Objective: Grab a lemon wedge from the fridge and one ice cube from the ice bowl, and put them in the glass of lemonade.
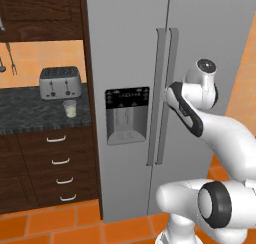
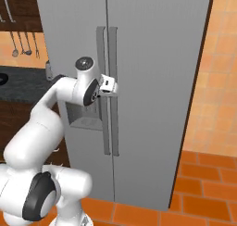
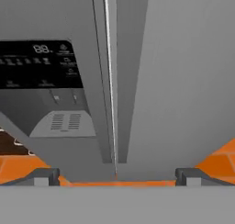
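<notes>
Fridge (image 1: 200,18) doors seen shut; gripper (image 2: 112,87) spread wide, nothing held, poised at the 2 handles (image 2: 108,91); glass of lemonade (image 1: 70,108) waits on counter (image 1: 30,113) at 9 o'clock of fridge; nothing fetched yet, both items judged left.

You face the fridge (image 1: 130,48), its two handles (image 1: 165,95) side by side at the middle seam and the dispenser panel (image 1: 127,114) on its left door. To its left, the counter (image 1: 30,113) carries the toaster (image 1: 60,82), with the glass of lemonade (image 1: 70,108) just before it
</notes>
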You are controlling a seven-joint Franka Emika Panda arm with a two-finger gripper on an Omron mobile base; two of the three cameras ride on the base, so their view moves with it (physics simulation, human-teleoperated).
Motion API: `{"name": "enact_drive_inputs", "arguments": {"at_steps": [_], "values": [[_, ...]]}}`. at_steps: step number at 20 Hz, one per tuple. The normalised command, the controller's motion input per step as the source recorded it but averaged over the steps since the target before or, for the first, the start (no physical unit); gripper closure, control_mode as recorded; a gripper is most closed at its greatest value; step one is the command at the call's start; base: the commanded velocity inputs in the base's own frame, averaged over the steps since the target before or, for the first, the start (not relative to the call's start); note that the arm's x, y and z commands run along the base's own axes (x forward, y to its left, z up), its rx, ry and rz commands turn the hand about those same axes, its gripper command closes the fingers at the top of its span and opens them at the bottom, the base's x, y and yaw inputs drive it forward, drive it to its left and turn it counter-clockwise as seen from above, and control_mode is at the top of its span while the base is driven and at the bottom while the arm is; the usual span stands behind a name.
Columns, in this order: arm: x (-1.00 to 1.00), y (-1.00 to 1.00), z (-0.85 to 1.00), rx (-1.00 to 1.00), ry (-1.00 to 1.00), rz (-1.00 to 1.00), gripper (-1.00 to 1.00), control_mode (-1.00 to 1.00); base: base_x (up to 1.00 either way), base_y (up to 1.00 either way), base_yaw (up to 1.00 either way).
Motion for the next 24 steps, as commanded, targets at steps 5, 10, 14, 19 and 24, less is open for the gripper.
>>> {"name": "enact_drive_inputs", "arguments": {"at_steps": [5, 10, 14, 19, 24], "values": [[0.77, -0.05, -0.26, -0.02, -0.02, -0.02, -1.0, -1.0, 0.0, 0.0, 0.0], [0.82, -0.01, -0.29, 0.0, 0.0, 0.0, -1.0, -1.0, 0.0, 0.0, 0.0], [0.57, -0.11, -0.01, 0.0, -0.05, 0.0, -1.0, -1.0, 0.0, 0.0, 0.0], [0.43, -0.05, 0.11, 0.0, -0.06, 0.0, -1.0, -1.0, 0.0, 0.0, 0.0], [0.46, 0.0, -0.22, 0.0, -0.03, 0.0, -1.0, -1.0, 0.0, 0.0, 0.0]]}}
